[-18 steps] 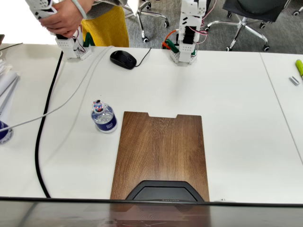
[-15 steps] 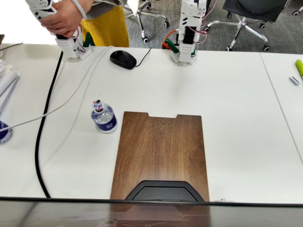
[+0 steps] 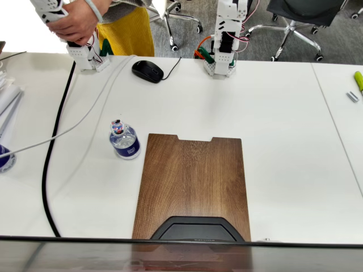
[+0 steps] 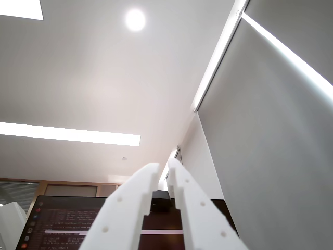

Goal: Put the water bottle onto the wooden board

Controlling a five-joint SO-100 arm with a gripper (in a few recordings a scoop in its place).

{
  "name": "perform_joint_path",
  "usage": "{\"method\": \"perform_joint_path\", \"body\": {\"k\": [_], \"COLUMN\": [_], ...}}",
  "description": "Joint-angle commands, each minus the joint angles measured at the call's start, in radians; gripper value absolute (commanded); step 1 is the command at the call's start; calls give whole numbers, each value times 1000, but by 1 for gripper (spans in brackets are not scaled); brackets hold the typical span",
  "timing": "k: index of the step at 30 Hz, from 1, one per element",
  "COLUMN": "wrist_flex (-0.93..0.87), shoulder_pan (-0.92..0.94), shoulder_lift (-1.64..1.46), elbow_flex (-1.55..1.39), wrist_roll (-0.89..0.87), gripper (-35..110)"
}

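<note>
The water bottle (image 3: 124, 141) stands upright on the white table (image 3: 283, 130) in the fixed view, just beside the upper left corner of the wooden board (image 3: 193, 184) and not yet on it; the board surface is bare apart from a dark housing over its near edge. The arm (image 3: 225, 34) stands folded at the far edge of the table, well apart from the bottle, so the step in hand is judged to be the approach. In the wrist view the gripper (image 4: 164, 169) points up at the ceiling, and its white fingers (image 4: 132, 203) are drawn nearly together with only a thin slit between the tips, grasping nothing. No task item lies between or near the fingers. To do the step well, the fingers should spread wider than the bottle body before descent, straddle the label band below the cap, and clamp gently, since thin clear plastic probably deforms and a tall bottle tips easily.
</note>
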State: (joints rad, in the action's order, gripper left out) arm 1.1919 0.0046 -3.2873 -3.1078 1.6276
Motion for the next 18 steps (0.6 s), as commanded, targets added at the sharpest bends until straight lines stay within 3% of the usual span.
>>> {"method": "perform_joint_path", "body": {"k": [1,12,18], "wrist_flex": [2,-9,-267], "shoulder_pan": [6,6,25], "shoulder_lift": [-11,-11,-11], "elbow_flex": [-2,5,183], "wrist_roll": [3,3,6], "gripper": [0,0,0]}}
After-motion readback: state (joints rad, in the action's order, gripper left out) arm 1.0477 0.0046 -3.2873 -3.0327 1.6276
